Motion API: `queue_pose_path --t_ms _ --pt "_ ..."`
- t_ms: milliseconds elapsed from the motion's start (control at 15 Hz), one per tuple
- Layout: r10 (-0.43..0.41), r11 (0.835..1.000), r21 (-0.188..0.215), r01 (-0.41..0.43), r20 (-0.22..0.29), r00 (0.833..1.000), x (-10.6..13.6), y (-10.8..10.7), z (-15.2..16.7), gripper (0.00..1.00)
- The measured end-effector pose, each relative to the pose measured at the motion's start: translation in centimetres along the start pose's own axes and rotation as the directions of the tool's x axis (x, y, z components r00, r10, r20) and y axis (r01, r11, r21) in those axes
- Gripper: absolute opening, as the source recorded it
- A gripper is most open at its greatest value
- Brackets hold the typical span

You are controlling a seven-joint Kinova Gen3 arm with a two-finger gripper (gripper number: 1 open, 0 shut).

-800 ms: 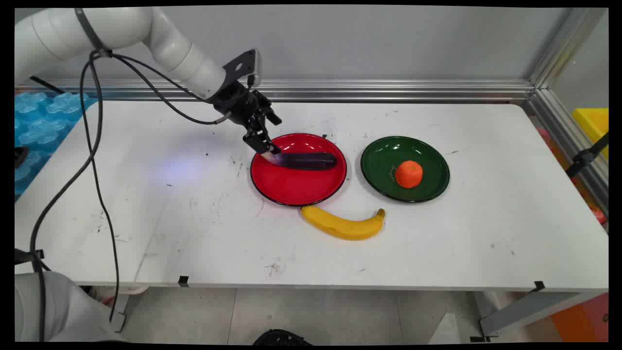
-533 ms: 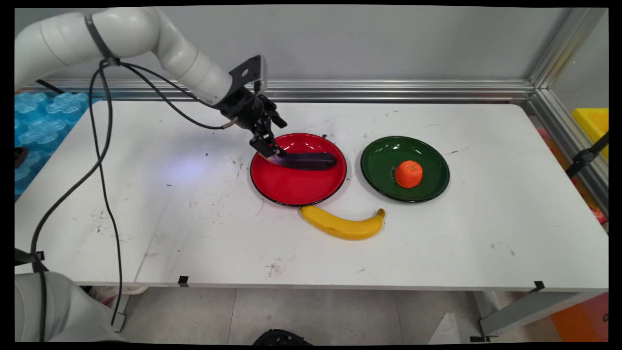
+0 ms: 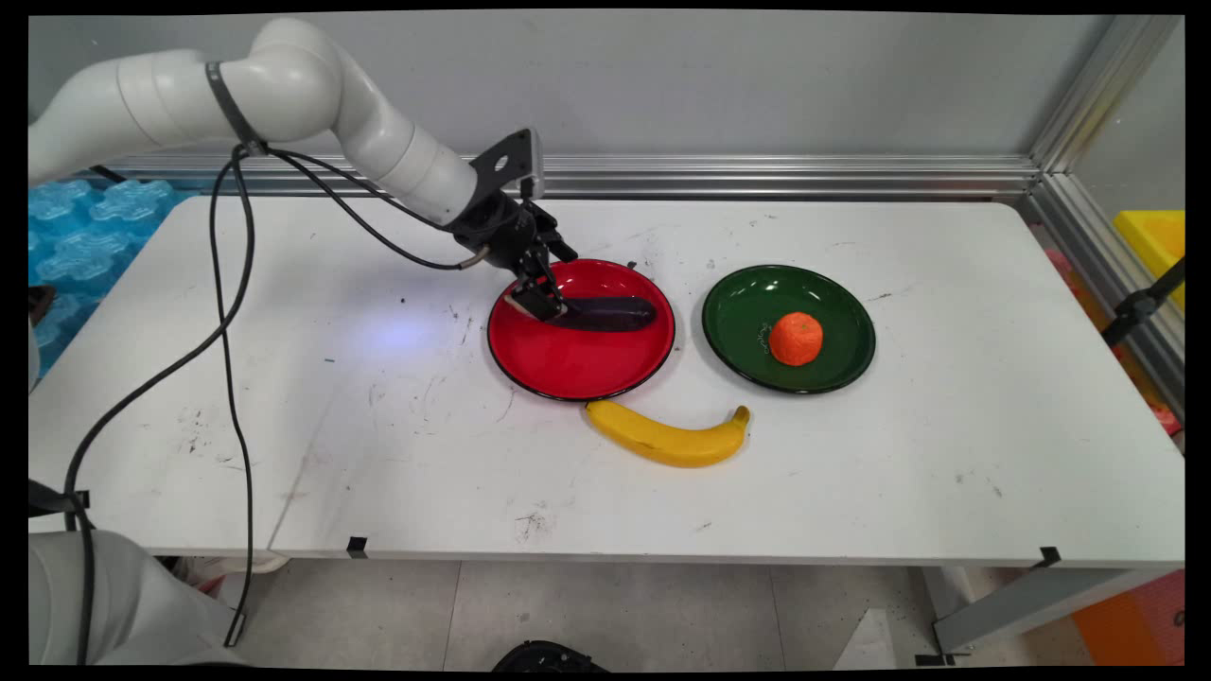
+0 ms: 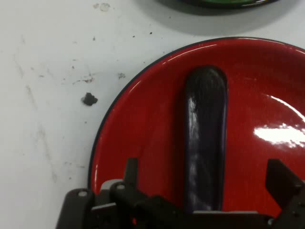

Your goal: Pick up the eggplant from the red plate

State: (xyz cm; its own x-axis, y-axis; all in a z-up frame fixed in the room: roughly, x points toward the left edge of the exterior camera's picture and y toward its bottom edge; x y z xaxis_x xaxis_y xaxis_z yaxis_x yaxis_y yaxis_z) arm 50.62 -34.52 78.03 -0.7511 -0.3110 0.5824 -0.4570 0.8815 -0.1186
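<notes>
Two plates: red plate holds eggplant, green plate an orange.

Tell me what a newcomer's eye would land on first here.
The end effector is down at the left end of a dark eggplant lying in the red plate at mid-table. Right of it an orange sits in a green plate; a banana lies on the table in front.

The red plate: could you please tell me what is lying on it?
A dark purple eggplant lies on the red plate, the claw at its left end. That end, and the plate beneath, are covered.
</notes>
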Motion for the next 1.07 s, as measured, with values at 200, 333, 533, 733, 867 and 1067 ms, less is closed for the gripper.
queue_pose_path --t_ms 200,333,533,733,867,1067 --pt "-0.008 1.0 -0.002 0.008 -0.002 1.0 0.0 0.1 0.8 1.0" --pt "-0.014 1.0 -0.004 0.014 -0.003 1.0 -0.1 0.3 1.4 1.0" --pt "-0.023 1.0 -0.006 0.023 -0.004 1.0 -0.3 0.4 2.3 1.0" --pt "-0.027 1.0 -0.008 0.027 -0.004 1.0 -0.4 0.5 3.0 1.0" --pt "-0.028 1.0 -0.008 0.028 -0.003 1.0 -0.6 0.5 3.3 1.0" --pt "-0.029 1.0 -0.008 0.029 -0.003 1.0 -0.8 0.4 3.8 0.0"
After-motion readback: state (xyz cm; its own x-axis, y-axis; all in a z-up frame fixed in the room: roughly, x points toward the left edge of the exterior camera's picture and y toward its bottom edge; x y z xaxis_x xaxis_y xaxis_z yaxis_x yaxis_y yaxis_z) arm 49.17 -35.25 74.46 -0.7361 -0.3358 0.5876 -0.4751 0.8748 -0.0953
